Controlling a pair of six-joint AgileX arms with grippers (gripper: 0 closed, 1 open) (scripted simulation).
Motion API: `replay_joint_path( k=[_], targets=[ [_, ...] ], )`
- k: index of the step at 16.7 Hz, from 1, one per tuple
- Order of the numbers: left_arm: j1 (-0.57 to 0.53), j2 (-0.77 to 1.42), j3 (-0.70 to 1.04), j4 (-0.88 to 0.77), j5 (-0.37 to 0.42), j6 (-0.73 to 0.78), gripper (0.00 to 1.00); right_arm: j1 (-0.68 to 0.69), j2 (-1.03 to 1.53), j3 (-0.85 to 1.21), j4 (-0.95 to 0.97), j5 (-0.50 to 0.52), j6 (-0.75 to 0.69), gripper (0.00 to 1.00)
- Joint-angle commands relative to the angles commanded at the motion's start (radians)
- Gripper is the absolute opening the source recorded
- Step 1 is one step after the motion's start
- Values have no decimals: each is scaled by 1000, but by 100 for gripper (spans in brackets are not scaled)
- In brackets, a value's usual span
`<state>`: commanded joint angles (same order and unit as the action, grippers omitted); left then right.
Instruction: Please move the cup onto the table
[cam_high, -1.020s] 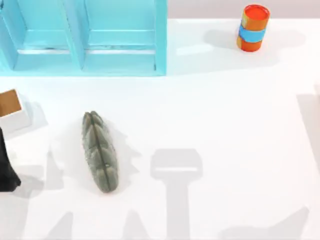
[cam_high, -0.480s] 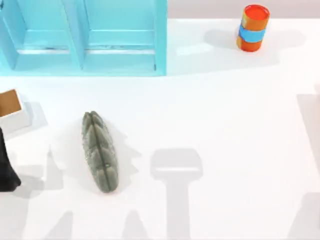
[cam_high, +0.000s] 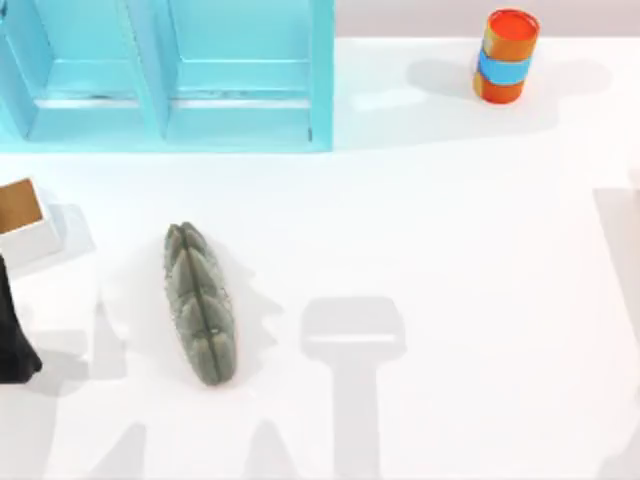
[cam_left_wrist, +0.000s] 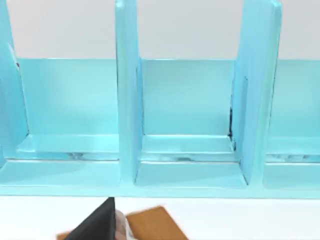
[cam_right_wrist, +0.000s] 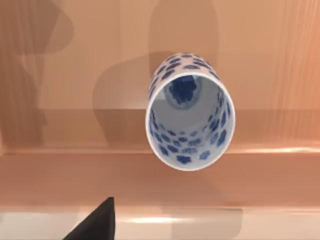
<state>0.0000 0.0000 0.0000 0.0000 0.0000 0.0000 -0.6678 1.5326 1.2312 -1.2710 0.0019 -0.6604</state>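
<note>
Cup (cam_right_wrist: 187, 117), white with blue blotches, on a brown wooden surface (cam_right_wrist: 75, 175), mouth facing the right tool (cam_right_wrist: 100, 225) (grip: can't tell). Left tool (cam_high: 12, 345) at the worktop's (cam_high: 450, 250) nine o'clock, grip likewise unreadable.

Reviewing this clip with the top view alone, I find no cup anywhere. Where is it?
Observer: The right wrist view shows the cup, white with blue spots, its open mouth towards the camera, against a brown wood-grain surface.
Operator: Is anything gripping it?
Observer: No, nothing touches the cup there.
Operator: What does the left arm's camera face?
Observer: The open front of the turquoise shelf, with the brown-topped box nearer the camera.
</note>
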Motion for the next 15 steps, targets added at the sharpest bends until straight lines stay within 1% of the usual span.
replay_joint_path(
  k=[2, 4, 9, 11, 15],
  targets=[
    [0, 0, 0, 0, 0, 0, 100, -1, 5, -15, 16, 0, 1, 100],
    [0, 0, 0, 0, 0, 0, 100, -1, 20, -60, 71, 0, 3, 100],
    [0, 0, 0, 0, 0, 0, 100, 0, 77, -227, 314, 0, 4, 100],
    [0, 0, 0, 0, 0, 0, 100, 0, 96, -282, 381, 0, 4, 100],
    [0, 0, 0, 0, 0, 0, 100, -1, 105, -306, 408, 0, 4, 100]
  ],
)
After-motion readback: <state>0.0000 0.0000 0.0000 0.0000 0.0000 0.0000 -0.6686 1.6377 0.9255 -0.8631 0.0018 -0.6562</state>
